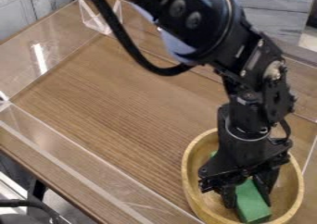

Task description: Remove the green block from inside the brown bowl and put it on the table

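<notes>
The green block (pixel 253 205) lies inside the bowl (pixel 199 192), gripped by the closed claw (pixel 242 196).

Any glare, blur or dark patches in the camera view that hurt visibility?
Camera view: pale reflections on the clear plastic wall at left; gripper very dark, finger detail lost against the bowl; green block bright but partly covered; whole picture soft and low-resolution, wood grain faint on the table.

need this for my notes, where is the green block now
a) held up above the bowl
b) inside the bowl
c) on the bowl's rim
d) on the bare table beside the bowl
b, the green block lies within the rim of the brown bowl
</notes>
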